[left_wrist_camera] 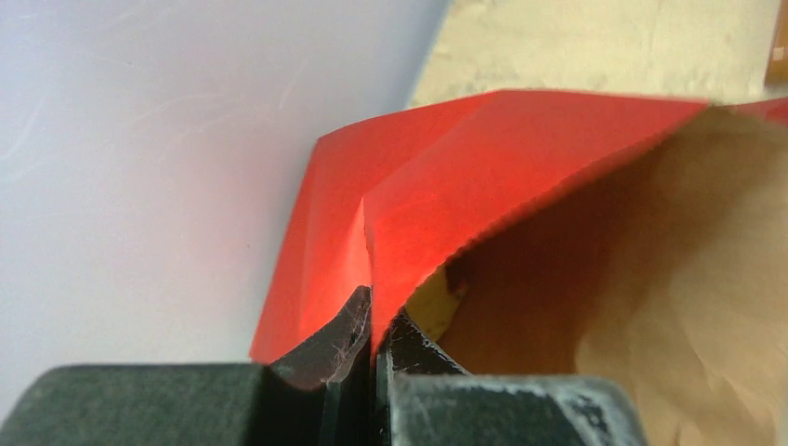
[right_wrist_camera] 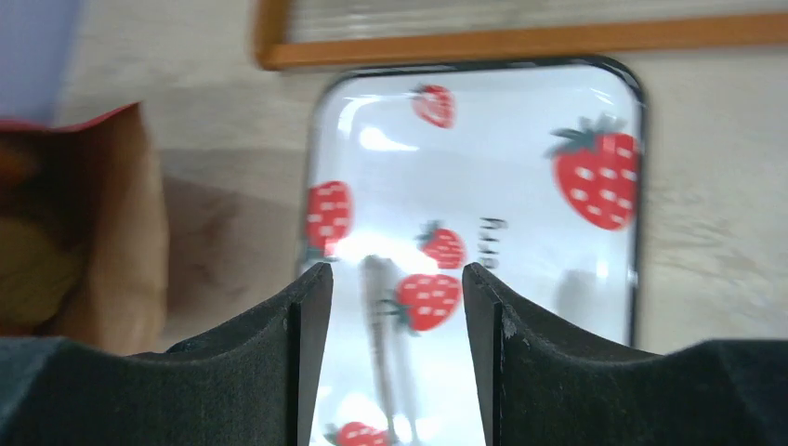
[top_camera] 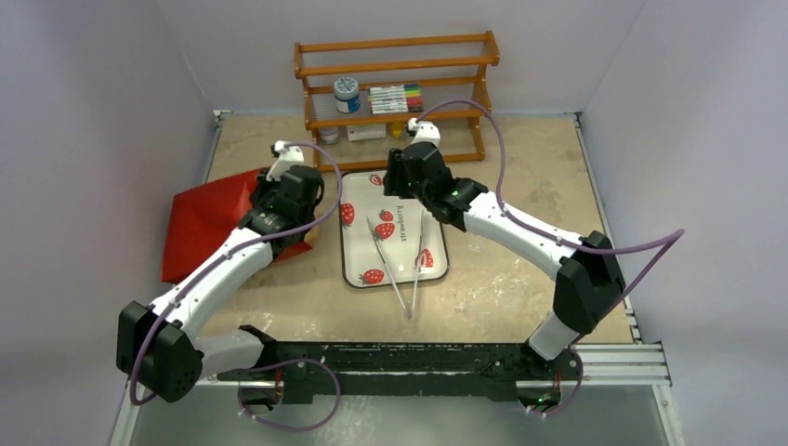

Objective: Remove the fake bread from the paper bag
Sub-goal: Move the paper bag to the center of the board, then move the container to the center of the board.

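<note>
The paper bag, red outside and brown inside, lies on its side at the table's left. My left gripper is shut on the red edge of the bag's mouth and holds it up. Just inside the mouth sits a yellowish lump, apparently the fake bread. The right wrist view shows it as a tan shape in the bag's opening. My right gripper hangs open over the far part of the strawberry tray, with nothing between its fingers.
Metal tongs lie on the white strawberry tray and stick out over its near edge. A wooden shelf with a jar and markers stands at the back. White walls close in the left and right sides.
</note>
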